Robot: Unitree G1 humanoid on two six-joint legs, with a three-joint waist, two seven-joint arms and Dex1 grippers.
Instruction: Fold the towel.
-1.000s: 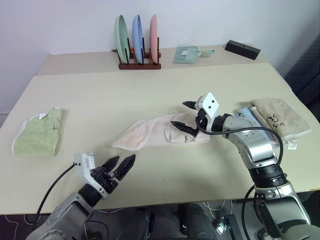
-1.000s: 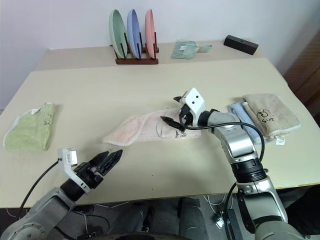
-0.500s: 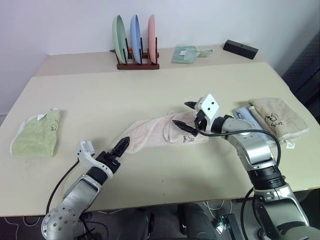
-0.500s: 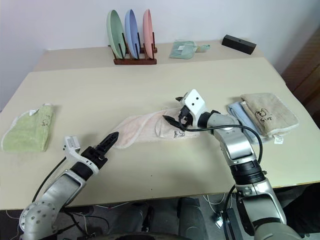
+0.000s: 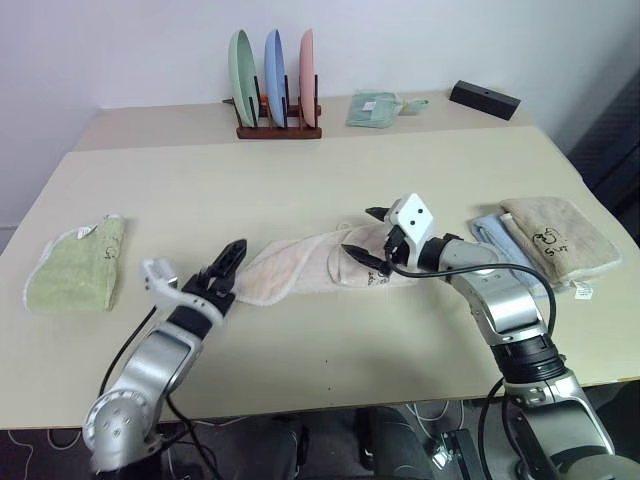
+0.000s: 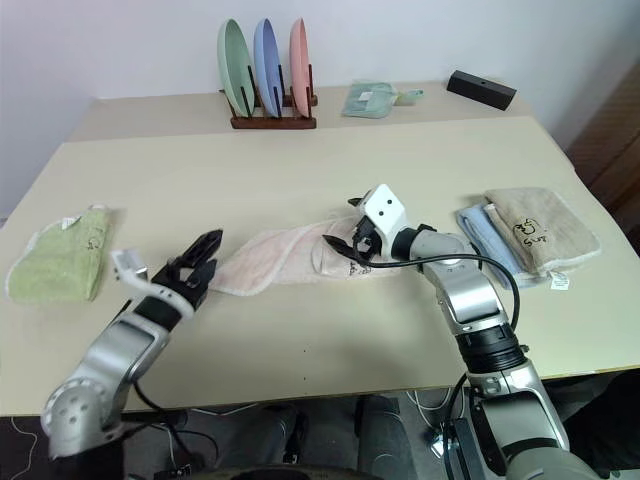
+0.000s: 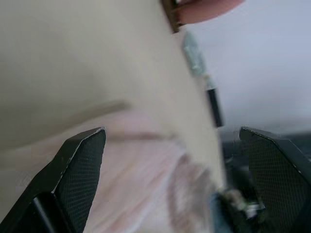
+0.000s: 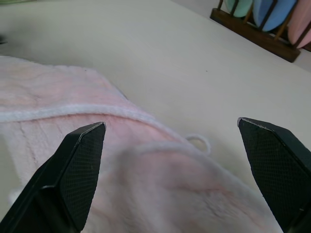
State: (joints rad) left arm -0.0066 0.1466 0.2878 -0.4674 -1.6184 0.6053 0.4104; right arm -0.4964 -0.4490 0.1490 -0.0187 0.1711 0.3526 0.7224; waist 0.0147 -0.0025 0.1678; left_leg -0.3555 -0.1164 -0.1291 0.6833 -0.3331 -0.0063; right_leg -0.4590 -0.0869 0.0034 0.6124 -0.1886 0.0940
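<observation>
Beige tabletop (image 5: 200, 200) fills most of my head view, with a rack of plates (image 5: 272, 90) at the far side, a light green towel (image 5: 75, 265) at my left and a beige towel (image 5: 555, 233) at my right. Between my two arms lies the pink towel (image 5: 300, 265), stretched out crosswise and rumpled, its right end already lapped over itself.

My left gripper (image 5: 225, 265) is spread wide and pinching nothing, level, just beside the towel's left end. My right gripper (image 5: 365, 232) is also spread wide and empty, hovering over the lapped right end, where I see the white loop (image 8: 198, 142) and white edging between its fingers.

I judge the step in hand to be taking hold of the left end. To do it well I should slide one finger under the white edge and take the full thickness, not just the top fuzz. My right should pin its end so the cloth doesn't drag.
</observation>
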